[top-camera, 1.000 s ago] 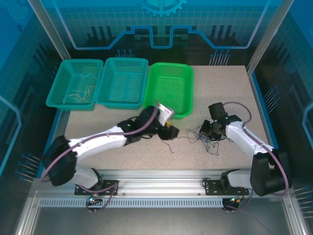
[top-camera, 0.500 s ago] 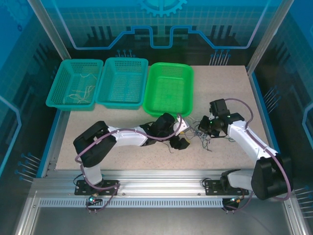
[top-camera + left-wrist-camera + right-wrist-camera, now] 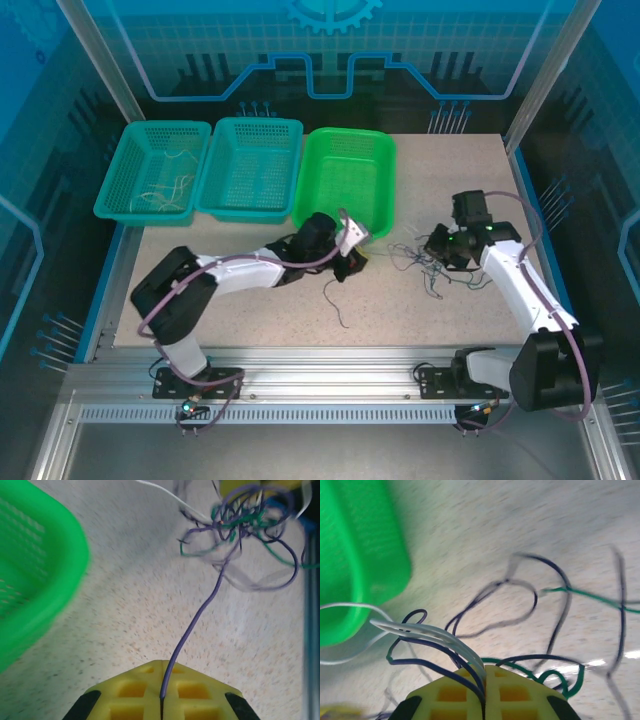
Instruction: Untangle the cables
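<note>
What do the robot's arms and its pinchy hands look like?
The left arm and the right arm are white tubes with chunky black joints, and a thin purple cable loops along each. The left gripper and the right gripper have yellow fingers with square pockets moulded in, like a waffle, and black corners.

Lighting: bright, even, from overhead; top view sharp, tinted blue at the margins.
Shadows: soft and short.
Blur: right wrist view, cables (image 3: 427, 631) and green basket (image 3: 360, 555) smeared; left wrist view, far tangle and basket rim soft.
Glare: 1 white streak on the tabletop (image 3: 485, 525).
</note>
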You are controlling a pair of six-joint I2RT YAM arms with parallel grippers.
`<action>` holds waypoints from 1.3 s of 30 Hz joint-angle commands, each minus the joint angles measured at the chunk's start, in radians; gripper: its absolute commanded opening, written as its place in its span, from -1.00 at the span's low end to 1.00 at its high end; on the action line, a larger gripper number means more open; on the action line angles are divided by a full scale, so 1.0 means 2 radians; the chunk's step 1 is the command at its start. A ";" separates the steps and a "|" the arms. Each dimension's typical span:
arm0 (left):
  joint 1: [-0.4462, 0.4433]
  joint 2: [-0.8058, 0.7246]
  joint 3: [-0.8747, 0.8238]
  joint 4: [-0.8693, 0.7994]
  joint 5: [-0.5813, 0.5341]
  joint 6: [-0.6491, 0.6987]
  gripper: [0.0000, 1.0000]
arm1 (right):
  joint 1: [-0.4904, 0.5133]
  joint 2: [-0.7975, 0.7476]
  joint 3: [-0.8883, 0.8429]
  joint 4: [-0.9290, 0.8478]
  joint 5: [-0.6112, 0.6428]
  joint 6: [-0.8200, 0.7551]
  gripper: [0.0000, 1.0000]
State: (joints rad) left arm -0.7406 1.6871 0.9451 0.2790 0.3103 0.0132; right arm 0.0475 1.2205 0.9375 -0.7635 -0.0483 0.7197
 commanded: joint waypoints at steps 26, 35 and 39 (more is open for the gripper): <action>0.278 -0.241 0.171 -0.142 -0.029 -0.157 -1.00 | -0.145 0.043 -0.065 0.041 -0.014 -0.055 -0.99; 0.366 -0.138 0.264 -0.121 -0.032 -0.168 -1.00 | -0.143 0.018 -0.059 0.028 -0.023 -0.061 -0.98; 0.381 -0.090 0.291 -0.119 -0.029 -0.160 -1.00 | -0.143 0.001 -0.058 0.021 -0.024 -0.062 -0.98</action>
State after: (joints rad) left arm 0.0036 1.4586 1.4750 0.0334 0.2516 -0.3126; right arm -0.2321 1.2568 0.8124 -0.6914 -0.0723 0.6121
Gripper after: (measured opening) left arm 0.062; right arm 0.057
